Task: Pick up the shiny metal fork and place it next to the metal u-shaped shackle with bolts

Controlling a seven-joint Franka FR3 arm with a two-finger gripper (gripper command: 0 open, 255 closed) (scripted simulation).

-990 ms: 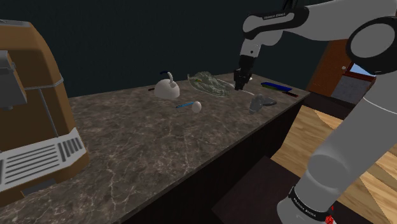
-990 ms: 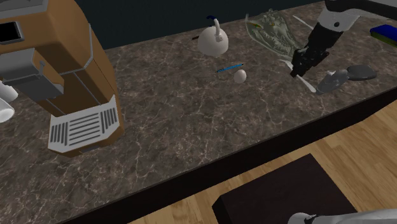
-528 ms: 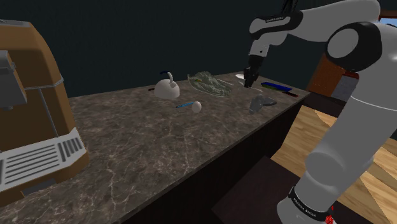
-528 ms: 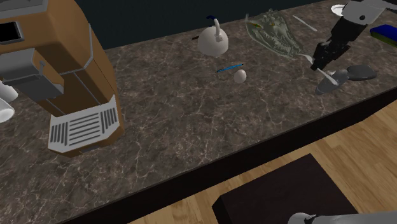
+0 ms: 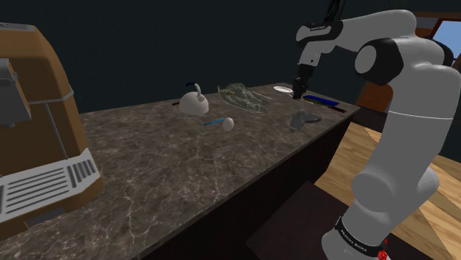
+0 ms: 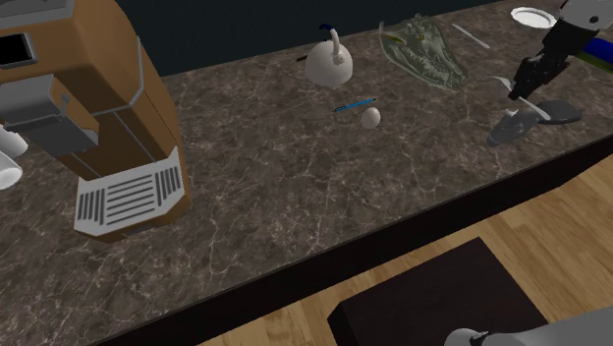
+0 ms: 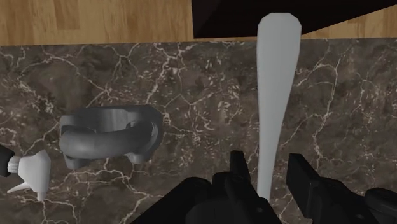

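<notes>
the shoulder camera sits low beside my stand, at the frame's lower right, and faces along the counter. the second camera looks steeply down from the floor side. both show the coffee machine at the left. my wrist camera looks down along my gripper and its fork, close above the shackle.

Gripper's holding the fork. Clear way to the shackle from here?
Probably yes: the gripper, shut on the fork, hangs above the counter close beside the shackle, with only bare counter between them.
</notes>
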